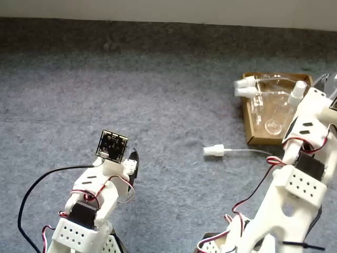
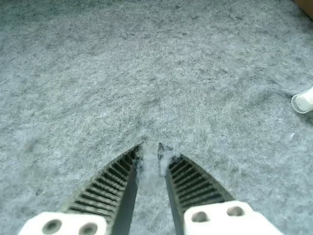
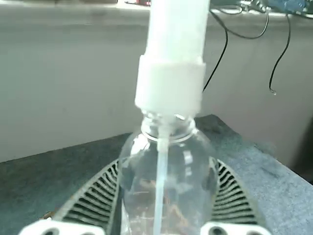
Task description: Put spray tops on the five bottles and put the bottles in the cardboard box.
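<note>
The right arm [image 1: 297, 182] hides part of the cardboard box [image 1: 247, 120]; the left wrist view crops the spray top [image 2: 303, 101].

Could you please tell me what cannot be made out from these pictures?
High view: the number of bottles in the cardboard box; the right arm covers part of it and the clear bottles overlap.
Right wrist view: the held bottle has its base cut off by the picture's edge.
Left wrist view: most of the loose spray top is cut off by the edge.
</note>
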You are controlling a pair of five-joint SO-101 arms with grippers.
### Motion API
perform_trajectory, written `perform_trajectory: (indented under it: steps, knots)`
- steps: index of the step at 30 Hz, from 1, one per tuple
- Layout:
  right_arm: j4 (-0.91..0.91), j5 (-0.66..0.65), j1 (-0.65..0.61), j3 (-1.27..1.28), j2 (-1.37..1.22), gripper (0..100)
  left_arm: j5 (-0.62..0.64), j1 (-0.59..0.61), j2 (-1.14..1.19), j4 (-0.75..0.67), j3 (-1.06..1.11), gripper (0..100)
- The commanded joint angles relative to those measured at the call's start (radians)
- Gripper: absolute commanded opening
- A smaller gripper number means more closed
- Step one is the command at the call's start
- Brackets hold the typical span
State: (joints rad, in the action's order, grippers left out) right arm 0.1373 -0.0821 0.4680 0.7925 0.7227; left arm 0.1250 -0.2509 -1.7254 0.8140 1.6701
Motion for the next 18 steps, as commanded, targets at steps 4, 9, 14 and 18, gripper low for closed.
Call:
perform_trajectory:
  steps: [4,9,14,18]
  knots:
    - [-0.016,0.008,-0.001,-0.196,-0.183,13.5,0.005,0.008,-0.007,-0.023,0.001,1]
    - [-0.154,0.117,0.024,-0.206,-0.28,13.5,0.003,0.01,-0.007,-0.023,0.001,1]
    - [-0.24,0.117,0.039,-0.203,-0.338,13.5,0.003,0.01,-0.007,-0.023,0.001,1]
    - [-0.306,0.115,0.045,-0.183,-0.372,13.5,0.003,0.01,-0.007,-0.023,0.001,1]
